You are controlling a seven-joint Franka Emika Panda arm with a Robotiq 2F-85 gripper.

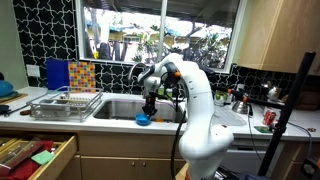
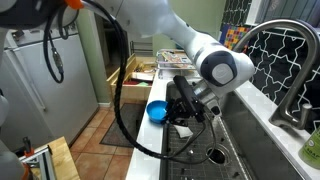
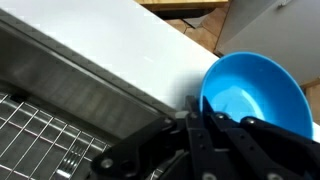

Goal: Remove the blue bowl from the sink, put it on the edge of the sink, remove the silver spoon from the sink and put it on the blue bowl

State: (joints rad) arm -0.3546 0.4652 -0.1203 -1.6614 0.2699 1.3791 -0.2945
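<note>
**Blue bowl pinched at the sink's front lip**

The black two-fingered gripper (image 3: 203,122) has its jaws drawn narrow on the near rim of the small, round, bright blue bowl (image 3: 255,95). The bowl is smooth and glossy, and it is tipped so that its hollow faces the wrist camera. It sits over the front edge of the wide rectangular steel sink (image 3: 70,85). Whether its base touches the ledge cannot be told.

The pale, flat countertop (image 3: 120,45) is only a narrow strip here, between the basin's brushed metal wall and the cabinet front. Past that strip the surface ends and the floor shows below. A thin wire grid (image 3: 40,140) covers the sink bottom, and the room above it is open.

In an exterior view the bowl (image 2: 157,111) shows just beside the gripper (image 2: 173,112). The curved steel faucet (image 2: 285,60) rises at the back of the basin, across the sink and well apart from both. In an exterior view the white, rounded arm (image 1: 195,100) arches over the sink and comes down onto the bowl (image 1: 143,118) at the front lip.

A wire dish rack (image 1: 65,104) stands on the counter beside the basin, near the bowl but apart from it. A wooden drawer (image 1: 35,155) hangs open below the rack. A red can (image 1: 268,117) stands on the counter beyond the arm, well apart.
</note>
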